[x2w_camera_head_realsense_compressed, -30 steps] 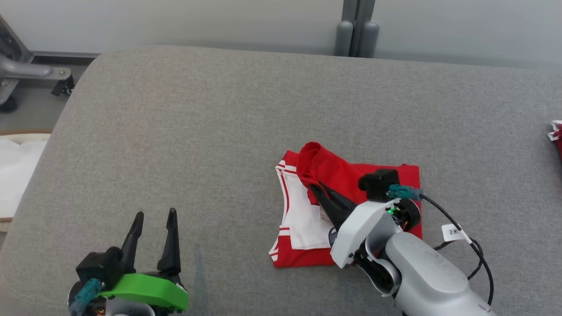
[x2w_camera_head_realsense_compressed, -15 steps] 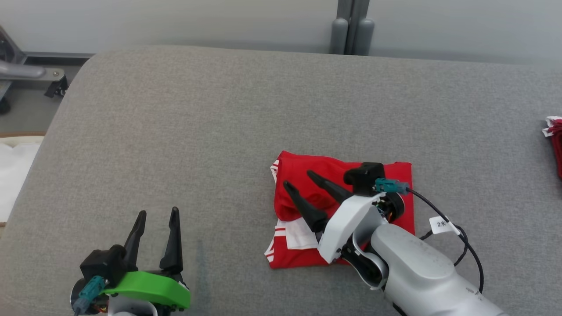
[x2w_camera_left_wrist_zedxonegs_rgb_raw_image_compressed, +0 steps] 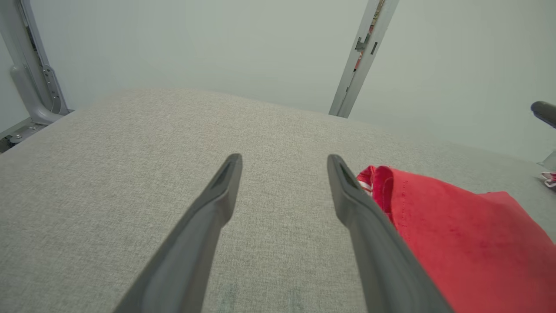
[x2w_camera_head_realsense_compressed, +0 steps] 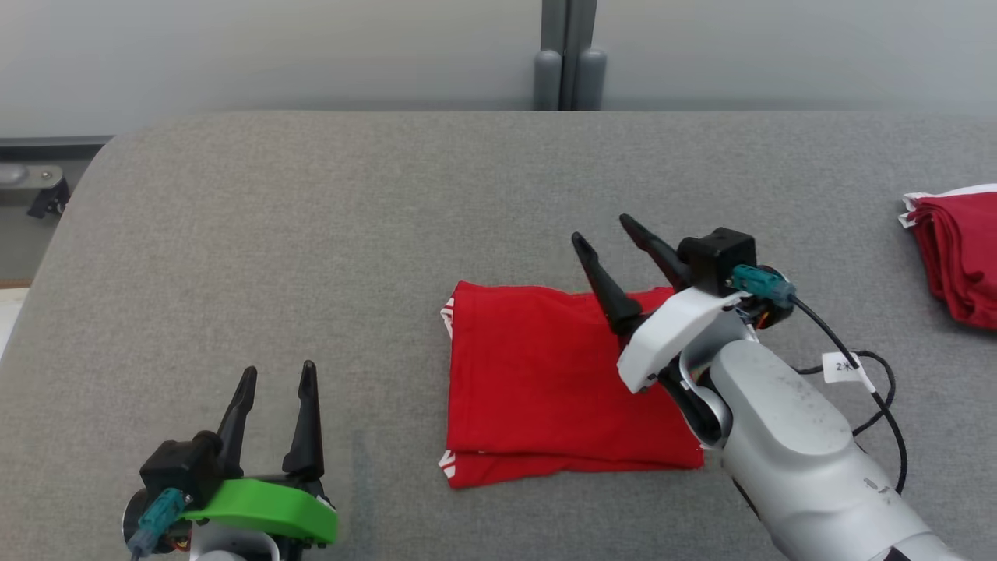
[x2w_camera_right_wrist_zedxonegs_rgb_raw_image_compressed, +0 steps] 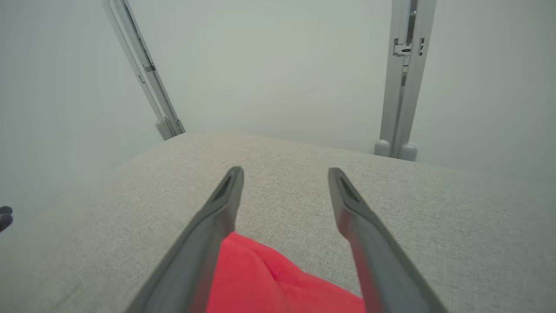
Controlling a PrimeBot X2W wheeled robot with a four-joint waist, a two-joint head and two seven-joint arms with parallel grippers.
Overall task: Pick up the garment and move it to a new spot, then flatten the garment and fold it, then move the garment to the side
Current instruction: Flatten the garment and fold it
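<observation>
The red garment (x2w_camera_head_realsense_compressed: 545, 374) lies folded flat in a neat square near the middle of the grey cloth desk (x2w_camera_head_realsense_compressed: 311, 234); bits of white trim peek out at its left corners. The right tool (x2w_camera_head_realsense_compressed: 600, 229) is by the far right corner of the garment; its two dark fingers are spread wide with nothing between them; in the right wrist view grey desk shows in the gap and red cloth sits lower down. The left tool (x2w_camera_head_realsense_compressed: 279, 368) is at the near left, well apart from the garment; it is wide too and holds nothing. A second pile of red cloth (x2w_camera_head_realsense_compressed: 962, 249) lies at the right edge of the desk; a black wire with a white tag (x2w_camera_head_realsense_compressed: 843, 366) hangs by the right arm.
</observation>
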